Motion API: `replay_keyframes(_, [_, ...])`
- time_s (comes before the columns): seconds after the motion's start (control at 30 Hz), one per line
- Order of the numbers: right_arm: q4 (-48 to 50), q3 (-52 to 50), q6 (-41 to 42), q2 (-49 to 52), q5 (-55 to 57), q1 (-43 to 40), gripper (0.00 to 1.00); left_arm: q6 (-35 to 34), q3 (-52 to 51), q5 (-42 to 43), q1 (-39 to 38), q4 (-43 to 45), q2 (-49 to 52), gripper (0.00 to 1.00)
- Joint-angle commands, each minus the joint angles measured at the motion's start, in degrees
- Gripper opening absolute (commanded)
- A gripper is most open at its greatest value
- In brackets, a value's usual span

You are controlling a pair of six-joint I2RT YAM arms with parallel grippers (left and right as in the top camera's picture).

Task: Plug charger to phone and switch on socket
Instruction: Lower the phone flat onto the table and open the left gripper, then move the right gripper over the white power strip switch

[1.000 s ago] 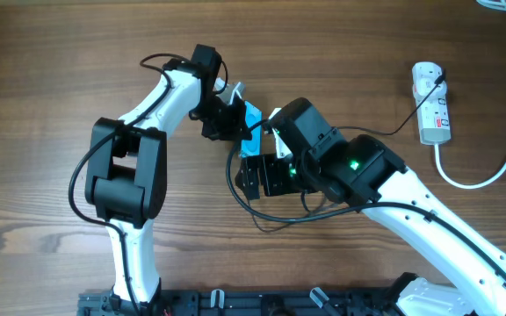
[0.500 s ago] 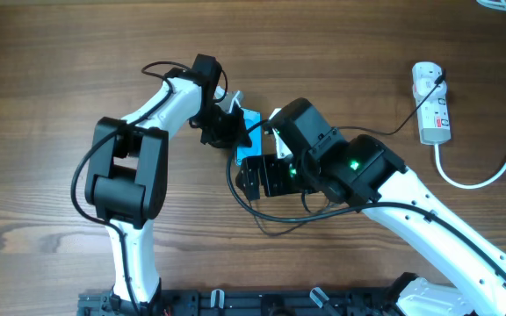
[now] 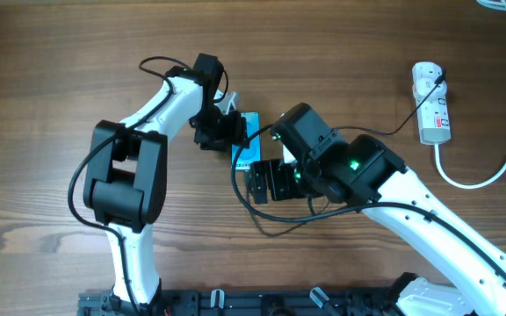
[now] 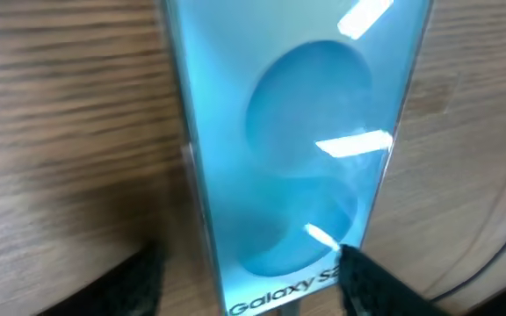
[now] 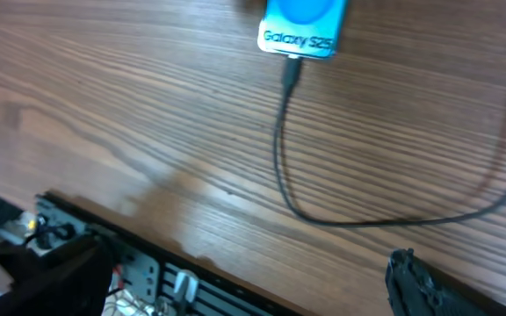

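Left fingers [image 4: 134,281] stand on either side of the phone's [image 3: 247,150] lettered end. You can see bare wood between one finger and the phone's rim, so read them as released, not clamped.

Phone lies flat near the middle of the surface [image 3: 60,53], screen up, a little toward the far edge.

Charger [image 5: 281,149]: in your right wrist view its dark tip sits at the phone's lettered end and looks seated there. The thin cable loops toward the near edge, then runs off right.

Right fingers [image 5: 415,281] are spread wide and hold nothing, hanging just beside the phone on its near side.

Socket [image 3: 433,110] lies near the right edge, toward the far right corner, with a black plug in it. Its white cord [image 3: 490,180] curves along that edge. You cannot tell the switch position from here.
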Motion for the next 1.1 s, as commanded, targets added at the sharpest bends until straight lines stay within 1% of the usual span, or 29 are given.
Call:
replay_keyframes(0.0, [-0.3,1.2,1.0,0.4,2.6,-0.1,1.00,-4.2,-1.5,-10.0,0.5,-0.1,0.8,0.87])
replay_keyframes(0.03, [-1.5,1.2,1.1,0.4,4.3,-0.1,1.00,-5.6,-1.4,-10.0,0.8,-0.1,-0.8,1.00])
replay_keyframes(0.13, [-3.1,1.2,1.5,0.4,8.4,-0.3,1.00,-8.3,-1.1,-10.2,1.8,-0.1,-5.7,1.00])
replay_keyframes(0.23, [-3.9,2.0,1.4,0.4,7.9,-4.2,1.00,-11.9,-1.1,-12.9,2.8,0.2,-14.6,0.99])
replay_keyframes(0.33, [-7.6,4.3,-0.3,0.4,7.8,-12.7,1.00,-14.9,-1.1,-18.6,2.9,0.4,-22.2,1.00])
replay_keyframes(0.37, [-8.4,5.0,-1.3,0.4,8.1,-16.1,1.00,-14.8,-1.1,-19.4,2.9,0.7,-24.1,1.00])
replay_keyframes(0.43, [-7.9,5.8,-2.5,0.4,12.6,-24.6,1.00,-14.8,-1.1,-19.5,2.9,1.0,-27.2,1.00])
replay_keyframes(0.47, [-6.4,5.8,-2.6,0.4,18.1,-29.9,1.00,-14.8,-1.1,-19.5,2.9,1.0,-28.3,1.00])
replay_keyframes(0.53, [-3.7,5.7,-2.5,0.4,25.8,-36.2,1.00,-14.8,-1.1,-19.5,2.9,1.0,-28.9,1.00])
replay_keyframes(0.63, [3.5,4.7,-2.4,0.6,30.8,-45.0,1.00,-14.8,-1.1,-19.5,2.9,1.0,-28.9,1.00])
replay_keyframes(0.73, [10.5,2.2,-2.8,2.1,31.1,-51.3,1.00,-14.8,-1.1,-19.5,2.9,1.0,-28.9,1.00])
replay_keyframes(0.83, [17.4,1.5,-8.2,5.3,31.1,-56.3,1.00,-14.8,-1.1,-19.5,2.9,1.0,-28.9,1.00])
replay_keyframes(0.9, [19.2,1.5,-8.9,7.8,31.1,-58.4,1.00,-14.8,-1.1,-19.5,2.9,1.0,-28.9,1.00])
replay_keyframes(1.0, [22.7,1.5,-13.9,12.2,31.1,-60.8,1.00,-14.8,-1.1,-19.5,2.9,1.0,-28.9,1.00])
replay_keyframes(1.07, [24.9,1.5,-14.4,15.5,30.6,-62.0,1.00,-14.8,-1.1,-19.5,2.9,1.0,-28.9,1.00])
